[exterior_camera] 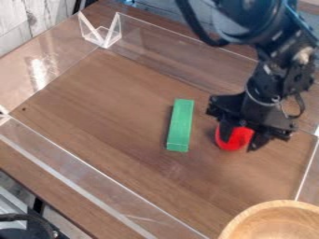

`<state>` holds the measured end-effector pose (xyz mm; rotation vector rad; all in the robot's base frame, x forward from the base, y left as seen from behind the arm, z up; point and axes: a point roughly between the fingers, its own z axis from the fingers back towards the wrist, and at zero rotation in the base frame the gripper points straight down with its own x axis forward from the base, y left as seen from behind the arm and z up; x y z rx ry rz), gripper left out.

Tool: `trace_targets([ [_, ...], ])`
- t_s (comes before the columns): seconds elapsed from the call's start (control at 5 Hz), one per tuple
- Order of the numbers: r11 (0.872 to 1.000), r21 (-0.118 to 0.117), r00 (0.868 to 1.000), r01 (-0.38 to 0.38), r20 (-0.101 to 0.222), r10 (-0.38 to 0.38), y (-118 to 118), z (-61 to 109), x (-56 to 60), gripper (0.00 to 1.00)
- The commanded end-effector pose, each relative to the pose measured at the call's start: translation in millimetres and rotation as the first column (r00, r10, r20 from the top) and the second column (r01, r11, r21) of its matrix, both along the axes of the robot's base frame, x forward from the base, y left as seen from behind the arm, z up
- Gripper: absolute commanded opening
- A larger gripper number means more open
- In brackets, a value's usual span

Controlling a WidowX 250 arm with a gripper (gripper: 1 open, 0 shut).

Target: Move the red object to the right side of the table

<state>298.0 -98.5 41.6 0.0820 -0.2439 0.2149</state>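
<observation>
1 red object | between pincer fingers | grip state unclear

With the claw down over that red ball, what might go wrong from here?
The claw covers most of the red object, so jaw contact can't be confirmed; being round, it may squirt out as they close. The green block lies close beside it and could be nudged. The acrylic wall looks near on the right.
</observation>
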Motion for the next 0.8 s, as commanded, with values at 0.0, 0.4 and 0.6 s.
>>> trace_targets([
  [0.0,0.999,-0.038,0.999,-0.025,0.041,0.027,-11,8.4,6.1,1.0],
  [0.4,0.995,-0.039,0.994,-0.093,0.049,0.095,-5,-2.6,8.6,1.0],
  [0.6,0.996,-0.038,0.995,-0.085,0.052,0.087,-5,1.0,8.8,1.0],
])
